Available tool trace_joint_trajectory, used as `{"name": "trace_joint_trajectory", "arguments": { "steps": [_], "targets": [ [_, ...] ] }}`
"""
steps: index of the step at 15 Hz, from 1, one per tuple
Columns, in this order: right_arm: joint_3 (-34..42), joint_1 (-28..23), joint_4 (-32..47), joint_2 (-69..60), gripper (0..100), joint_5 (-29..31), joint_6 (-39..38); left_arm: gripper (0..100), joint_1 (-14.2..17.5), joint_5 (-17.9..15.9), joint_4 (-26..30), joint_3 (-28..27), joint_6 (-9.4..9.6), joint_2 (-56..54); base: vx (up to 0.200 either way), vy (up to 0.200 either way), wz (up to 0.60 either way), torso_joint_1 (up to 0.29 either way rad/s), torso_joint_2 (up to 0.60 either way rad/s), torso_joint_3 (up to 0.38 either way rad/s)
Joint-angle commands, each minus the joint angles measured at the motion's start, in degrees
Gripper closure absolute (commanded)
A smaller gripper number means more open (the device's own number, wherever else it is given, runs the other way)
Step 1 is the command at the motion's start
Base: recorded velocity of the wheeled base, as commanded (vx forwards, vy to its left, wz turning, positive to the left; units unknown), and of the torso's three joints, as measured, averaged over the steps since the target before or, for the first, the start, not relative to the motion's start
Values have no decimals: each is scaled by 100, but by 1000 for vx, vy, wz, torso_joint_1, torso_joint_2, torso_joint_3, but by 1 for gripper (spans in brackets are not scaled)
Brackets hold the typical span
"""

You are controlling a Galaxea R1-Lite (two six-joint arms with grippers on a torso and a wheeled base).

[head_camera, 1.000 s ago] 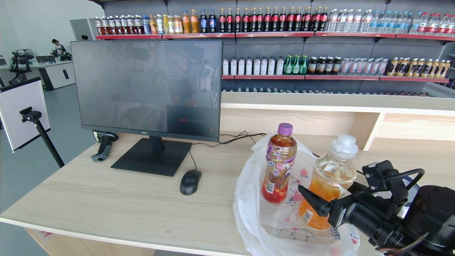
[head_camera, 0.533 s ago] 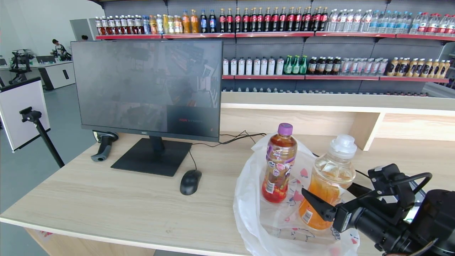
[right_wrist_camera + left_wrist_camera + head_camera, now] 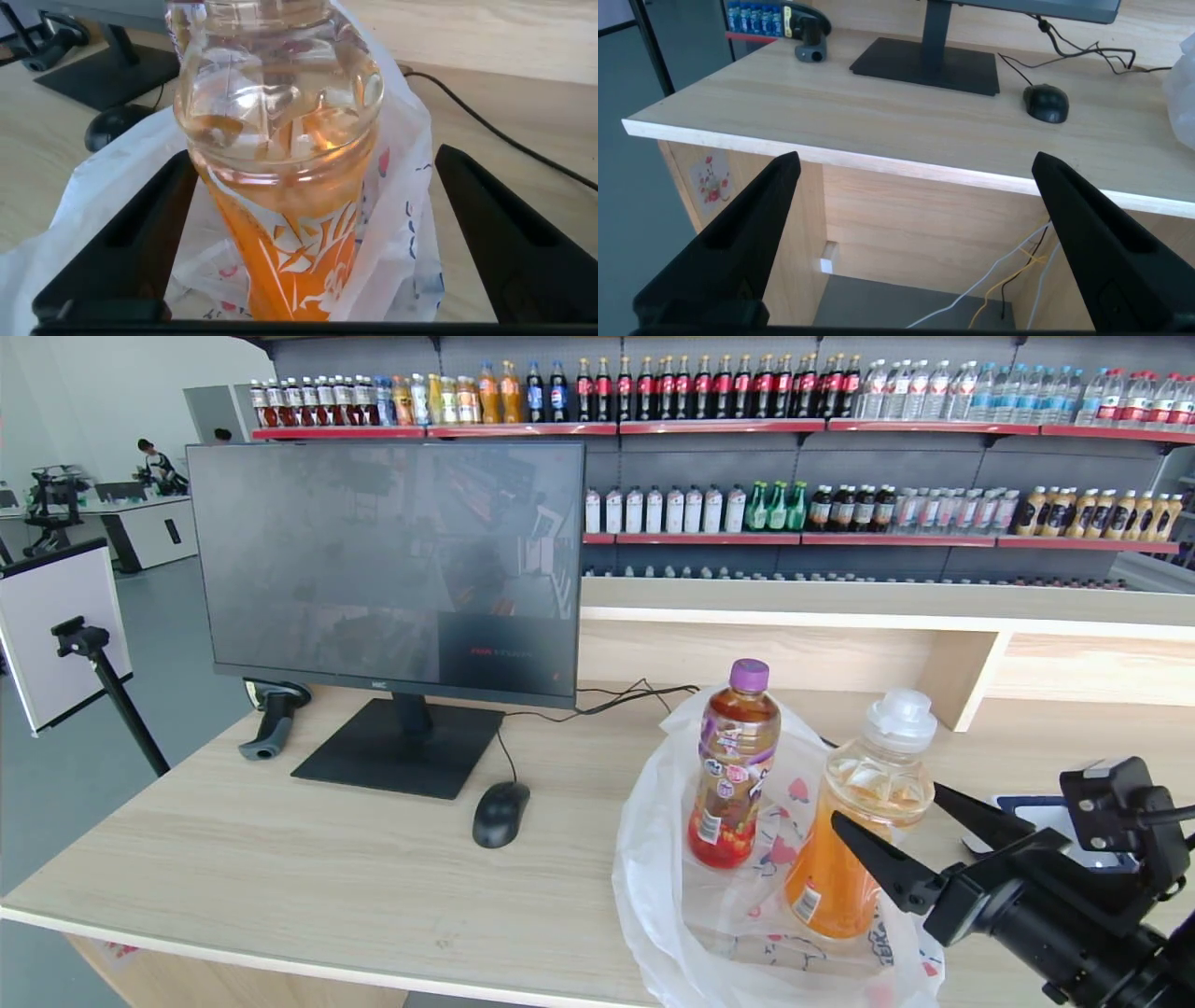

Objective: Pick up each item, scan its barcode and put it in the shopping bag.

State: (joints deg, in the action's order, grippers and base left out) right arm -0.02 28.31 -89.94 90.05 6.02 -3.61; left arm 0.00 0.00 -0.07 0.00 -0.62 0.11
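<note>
Lower right: orange bottle (image 3: 864, 821) and purple-cap bottle (image 3: 733, 775) upright in bag (image 3: 653, 859), apparently packed. Right gripper (image 3: 887, 805) beside orange bottle, spread, empty. Left gripper (image 3: 915, 243) spread, empty, below table (image 3: 878, 103) edge.

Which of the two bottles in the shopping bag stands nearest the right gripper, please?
The white-capped orange bottle, directly at the right gripper; the purple-capped bottle stands farther off.

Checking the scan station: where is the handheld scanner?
In the head view, the scanner sits on the counter's left side, by the monitor's lower left corner.
</note>
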Motion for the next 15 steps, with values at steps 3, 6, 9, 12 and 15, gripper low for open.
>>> {"name": "trace_joint_trajectory", "arguments": {
  "steps": [3,6,9,12,15],
  "targets": [
    [2,-1,91,-761,0,136,-26,0,0,0,-1,0,-8,-2,0,0,0,0,0,0],
    [2,-264,478,-1455,0,347,-193,0,0,0,-1,0,-8,-2,0,0,0,0,0,0],
    [2,-247,3905,-4198,0,540,-254,0,0,0,-1,0,-8,-2,0,0,0,0,0,0],
    [-419,-229,6946,-6281,0,523,-421,0,0,0,-1,0,-8,-2,0,0,0,0,0,0],
    [-419,-220,8968,-7959,0,180,-175,0,0,0,-1,0,-8,-2,0,0,0,0,0,0]
  ]
}}
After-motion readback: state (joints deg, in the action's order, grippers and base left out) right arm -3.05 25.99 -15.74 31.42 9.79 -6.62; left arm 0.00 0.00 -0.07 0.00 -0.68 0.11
